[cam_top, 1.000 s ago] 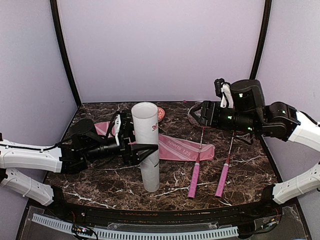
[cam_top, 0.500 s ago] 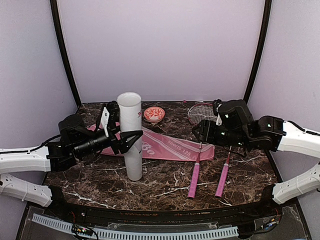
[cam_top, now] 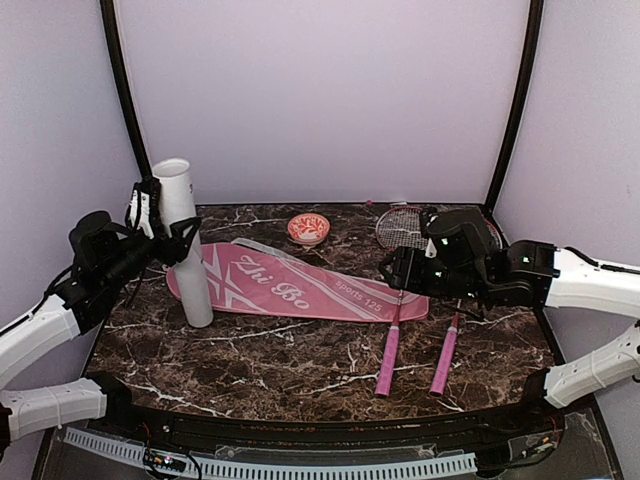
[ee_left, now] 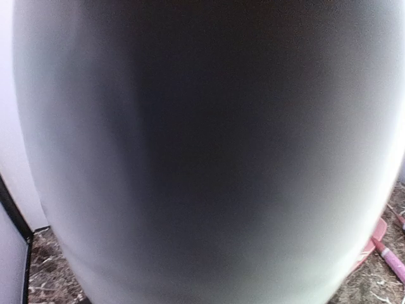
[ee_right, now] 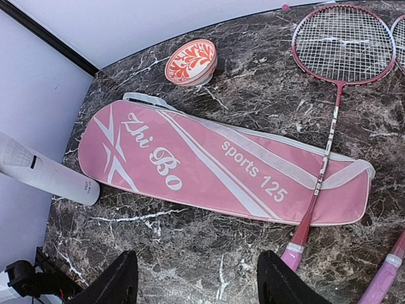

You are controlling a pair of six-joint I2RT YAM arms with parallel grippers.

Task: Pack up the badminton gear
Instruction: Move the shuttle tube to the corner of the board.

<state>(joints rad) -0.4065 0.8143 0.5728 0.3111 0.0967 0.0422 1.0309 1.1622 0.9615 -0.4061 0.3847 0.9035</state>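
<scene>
Left jaws clasp the tube (cam_top: 185,240) beside the cover (cam_top: 300,290), bowl (cam_top: 308,229) behind.

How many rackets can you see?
2. The first racket lies with its shaft crossing an end of the pink cover; the second racket lies beside it, head partly behind the right arm.

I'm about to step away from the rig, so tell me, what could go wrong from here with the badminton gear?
The left gripper grips the tall white tube high up, near the left edge of the table; released carelessly, it could topple. One racket lies with its shaft across the end of the pink cover, so if the open right gripper moves either one, it may drag the other.
</scene>
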